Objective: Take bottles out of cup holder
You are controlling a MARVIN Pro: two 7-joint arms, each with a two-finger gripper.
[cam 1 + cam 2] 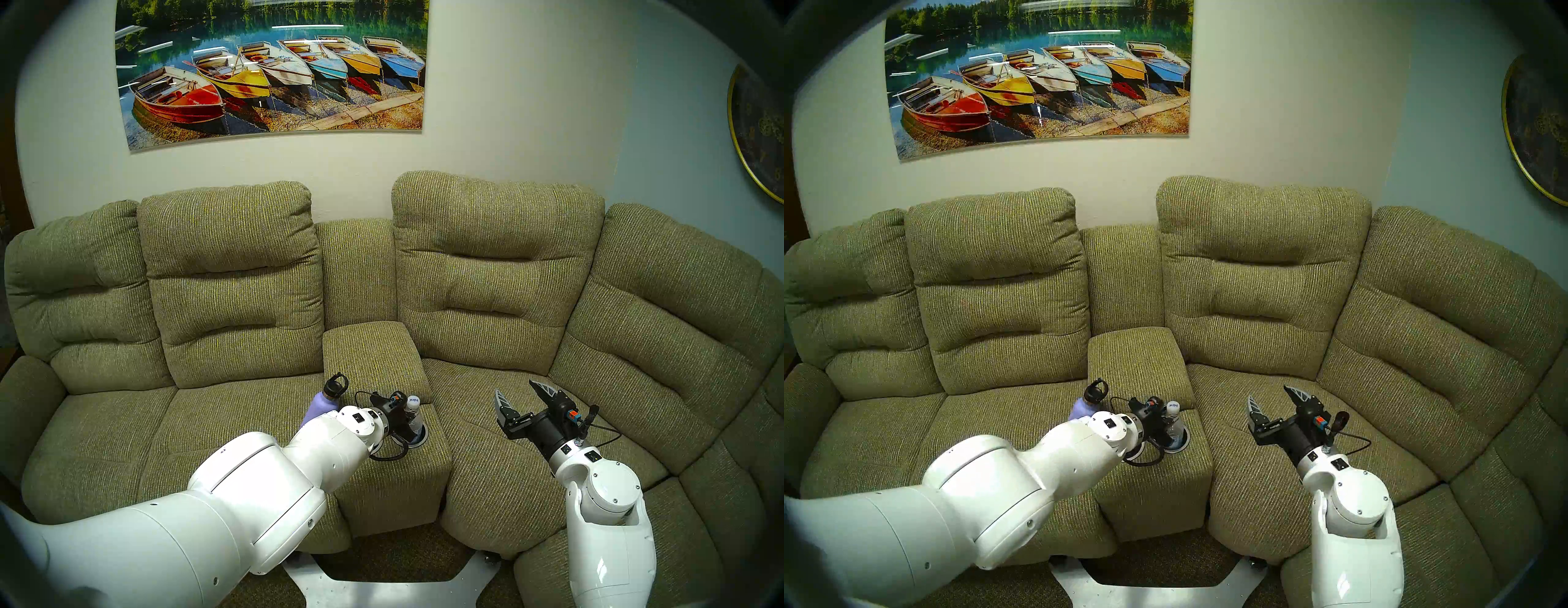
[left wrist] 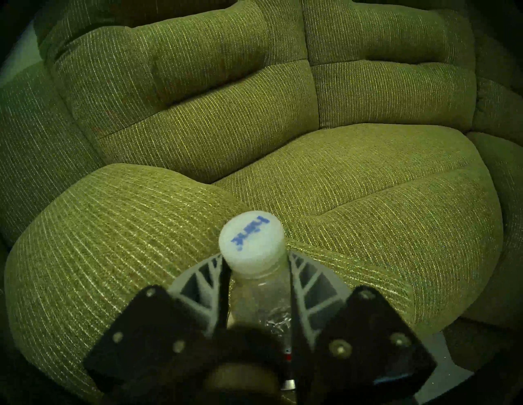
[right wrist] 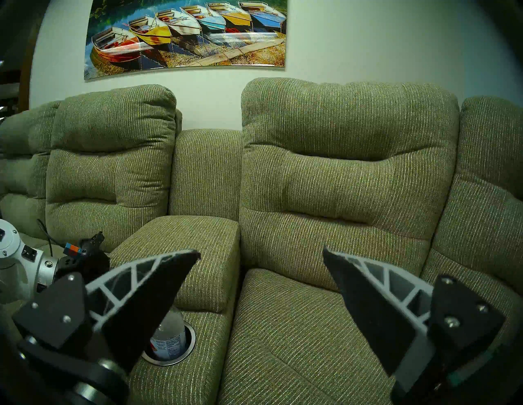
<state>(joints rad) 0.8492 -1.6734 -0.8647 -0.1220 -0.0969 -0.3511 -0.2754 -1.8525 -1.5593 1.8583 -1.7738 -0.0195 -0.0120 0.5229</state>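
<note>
Olive-green sectional sofa [image 1: 237, 293] against a white wall, boat picture [image 1: 271, 72] above, dark round plaque [image 1: 759, 136] at 2 o'clock in the head view. Centre console [image 1: 373, 361] carries the cup holder [image 3: 190, 333].

Status:
- Lavender flask [image 1: 321, 405]: tilted, sits at the console's left edge, mostly hidden behind the left wrist. Looks out of its recess and on the left seat, but can't confirm.
- Clear plastic bottle [image 1: 415, 418]: base is down in the right-hand recess, white cap [image 2: 251, 243] up. Not lifted out.
- Left gripper [image 2: 259, 285]: jaws clenched on the clear plastic bottle's neck and shoulder just under the cap, one finger each side.
- Right gripper [image 3: 261, 280]: jaws released wide, empty, hovering over the right seat, at 3 o'clock from the console, well apart from both bottles.

Estimate: about halfway. Left: pull the plastic bottle straight up clear of the silver rim, set it down.

In the way: little. The left arm's cable [image 1: 388, 456] loops over the console right by the holder; thin plastic may crumple under the squeeze. The second recess is hidden by the left wrist.
</note>
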